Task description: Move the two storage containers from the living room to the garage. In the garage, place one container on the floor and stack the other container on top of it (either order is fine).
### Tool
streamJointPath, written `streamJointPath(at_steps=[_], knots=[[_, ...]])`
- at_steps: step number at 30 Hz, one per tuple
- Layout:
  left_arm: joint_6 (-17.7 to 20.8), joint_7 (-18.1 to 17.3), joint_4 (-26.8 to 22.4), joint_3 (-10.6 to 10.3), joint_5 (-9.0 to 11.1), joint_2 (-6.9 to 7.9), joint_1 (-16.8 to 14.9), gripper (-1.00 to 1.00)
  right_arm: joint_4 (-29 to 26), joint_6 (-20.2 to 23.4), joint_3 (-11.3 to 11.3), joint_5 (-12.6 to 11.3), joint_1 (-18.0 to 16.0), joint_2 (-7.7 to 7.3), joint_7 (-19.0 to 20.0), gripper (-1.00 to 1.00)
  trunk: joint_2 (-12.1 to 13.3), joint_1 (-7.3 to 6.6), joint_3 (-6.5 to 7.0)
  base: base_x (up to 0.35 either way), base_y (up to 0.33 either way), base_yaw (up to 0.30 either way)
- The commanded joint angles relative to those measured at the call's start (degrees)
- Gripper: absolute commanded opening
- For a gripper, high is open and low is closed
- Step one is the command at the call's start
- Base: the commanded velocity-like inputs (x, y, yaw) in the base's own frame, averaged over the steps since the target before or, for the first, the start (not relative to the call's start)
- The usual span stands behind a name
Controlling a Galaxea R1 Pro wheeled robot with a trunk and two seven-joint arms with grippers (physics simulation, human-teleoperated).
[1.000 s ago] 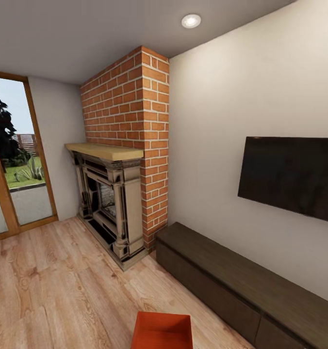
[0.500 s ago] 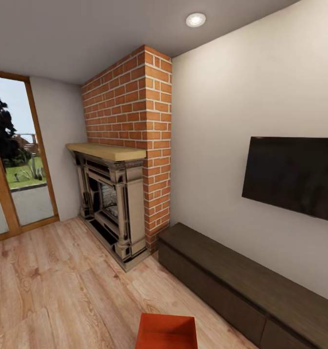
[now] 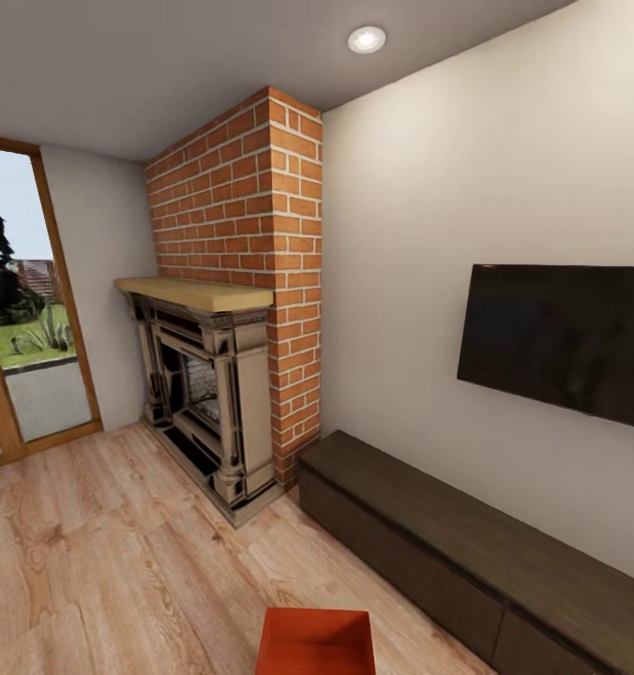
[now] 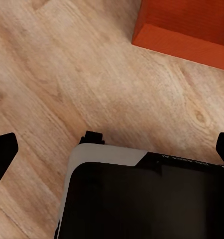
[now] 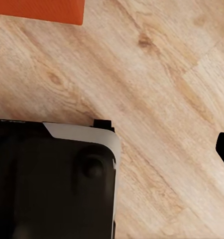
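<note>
One storage container, seen at the bottom centre of the head view on the wood floor, is judged light, stiff, best gripped by its thin rim; both hands are open and empty.

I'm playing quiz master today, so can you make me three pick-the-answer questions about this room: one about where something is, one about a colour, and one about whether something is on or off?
1. Where is the long dark bench?
A. under the TV
B. inside the fireplace
C. outside the glass door

2. What colour is the open box on the wood floor?
A. blue
B. orange-red
C. green

3. What is the TV screen doing?
A. showing a cartoon
B. showing a map
C. dark, no picture

Answers:
1. A, the bench runs along the wall right below the TV.
2. B, its walls are orange-red in the head view and both wrist views.
3. C, the screen is plain black.
</note>
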Motion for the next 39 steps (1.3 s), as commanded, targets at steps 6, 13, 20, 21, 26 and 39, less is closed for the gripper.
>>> streamJointPath(at_steps=[6,13,20,21,26,39], knots=[[0.2,0.05,0.0,0.22,0.54,0.0,-0.02,1.0,0.15,-0.26,0.49,-0.13,-0.05,-0.04,-0.02,1.0,-0.03,0.01,-0.01,0.0,0.0,-0.002],[0.2,0.05,0.0,0.22,0.54,0.0,-0.02,1.0,0.17,-0.17,0.52,-0.09,-0.05,-0.04,-0.02,1.0,-0.03,0.01,-0.01,0.0,0.0,0.0],[0.2,0.05,0.0,0.22,0.54,0.0,-0.02,1.0,0.19,0.23,0.51,-0.03,-0.05,0.26,0.02,1.0,-0.03,0.01,-0.01,0.0,0.0,0.0],[0.2,0.05,0.0,0.22,0.54,0.0,-0.02,1.0,0.18,-0.12,0.63,0.12,-0.05,0.25,0.06,1.0,-0.03,0.01,-0.04,0.0,0.0,0.0],[0.2,0.05,0.0,0.22,0.54,0.0,-0.02,1.0,0.19,-0.26,0.67,0.2,-0.05,0.28,0.07,1.0,-0.03,0.01,-0.38,0.0,0.0,0.0],[0.21,0.32,-0.25,-0.18,-0.29,0.25,-0.02,1.0,0.18,-0.31,0.5,-0.04,-0.05,0.25,0.06,1.0,-0.03,0.01,-1.55,0.0,0.0,0.0]])
